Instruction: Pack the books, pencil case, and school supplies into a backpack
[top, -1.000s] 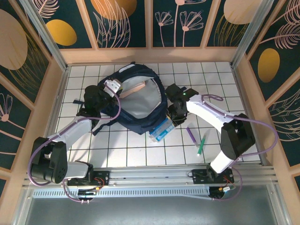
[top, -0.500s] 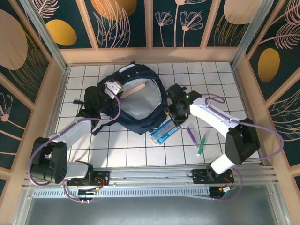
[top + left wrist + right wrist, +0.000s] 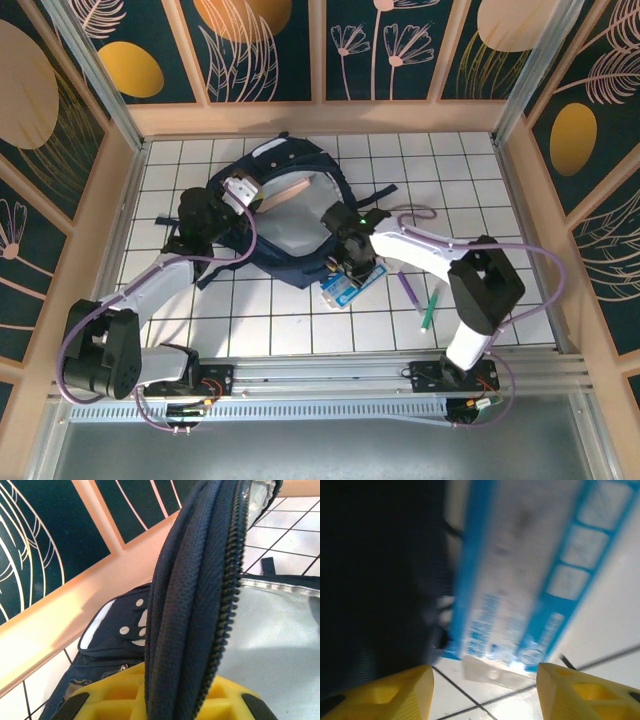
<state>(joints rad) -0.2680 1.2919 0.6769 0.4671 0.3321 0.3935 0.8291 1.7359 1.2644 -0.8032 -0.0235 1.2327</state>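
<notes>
While left fingers (image 3: 238,190) pinch backpack (image 3: 300,228) rim, right fingers (image 3: 348,264), spread, shifted leftward, over blue-white packet (image 3: 352,286)

Finding: this is a purpose-built robot test cell in a laboratory setting, not a home, shop or classroom.

Grounds:
- My two arms are bolted side by side to an aluminium rail (image 3: 320,375) along the near edge.
- The table (image 3: 280,320) is white and ruled in a dark square grid.
- Pale wooden framing (image 3: 320,118) boxes the table in on three sides.
- The framing carries dark teal panels (image 3: 400,50) printed with pale leaf and flower outlines and orange-gold ovals.
- Bare metal posts (image 3: 90,70) stand at the far corners.
- Purple cables (image 3: 548,265) run exposed along my arms.
- My left wrist view shows the same timber and printed panel close up.
</notes>
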